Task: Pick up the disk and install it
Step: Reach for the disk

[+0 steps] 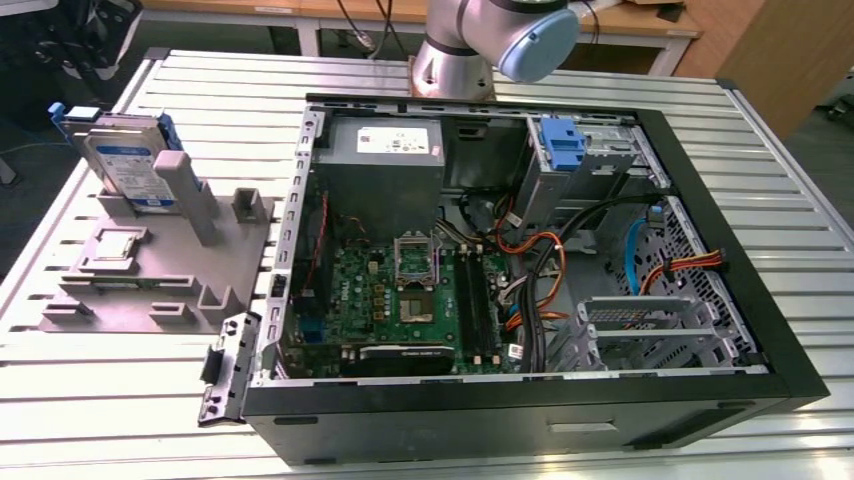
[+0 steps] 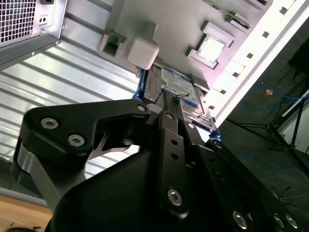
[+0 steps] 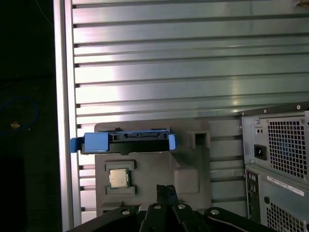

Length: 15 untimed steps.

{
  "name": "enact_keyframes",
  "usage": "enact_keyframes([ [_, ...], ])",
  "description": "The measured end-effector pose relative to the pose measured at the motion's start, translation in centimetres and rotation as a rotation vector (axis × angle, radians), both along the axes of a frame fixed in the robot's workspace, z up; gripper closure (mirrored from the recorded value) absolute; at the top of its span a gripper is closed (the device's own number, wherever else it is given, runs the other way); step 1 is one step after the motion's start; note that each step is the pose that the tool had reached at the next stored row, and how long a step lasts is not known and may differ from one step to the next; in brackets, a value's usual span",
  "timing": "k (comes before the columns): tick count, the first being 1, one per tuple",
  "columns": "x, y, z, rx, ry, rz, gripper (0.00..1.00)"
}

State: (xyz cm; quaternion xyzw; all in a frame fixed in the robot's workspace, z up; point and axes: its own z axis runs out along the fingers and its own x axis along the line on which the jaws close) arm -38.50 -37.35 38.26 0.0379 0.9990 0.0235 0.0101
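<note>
Gripper (image 3: 166, 189) fingers pressed together, pinching nothing, hovering clear of the fixture block (image 3: 154, 164). Disk (image 3: 125, 141) stands on edge in the block's slot; a chip (image 3: 118, 178) sits in a pocket beside it. In the exterior view, the block is at 9 o'clock of the open case (image 1: 534, 400). The case holds a motherboard (image 1: 400, 290), a power supply (image 1: 387, 150), and a blue bracket (image 1: 563, 145) at 1 o'clock.

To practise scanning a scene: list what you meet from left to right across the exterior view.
Silver-grey rectangular disk in blue carrier, green motherboard, blue plastic bracket, silver perforated metal drive cage.
</note>
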Motion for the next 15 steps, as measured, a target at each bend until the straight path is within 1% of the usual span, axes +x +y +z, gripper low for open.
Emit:
enact_keyframes([
  [1,-0.13,0.0,0.0,0.0,0.0,0.0,0.9],
  [12,-0.18,0.02,0.0,0.0,-0.0001,0.0,0.9],
  [13,-0.21,0.11,-0.01,0.0002,-0.0002,0.0,0.9],
  [15,-0.45,0.49,-0.02,0.0,-0.0001,0.0,0.9],
])
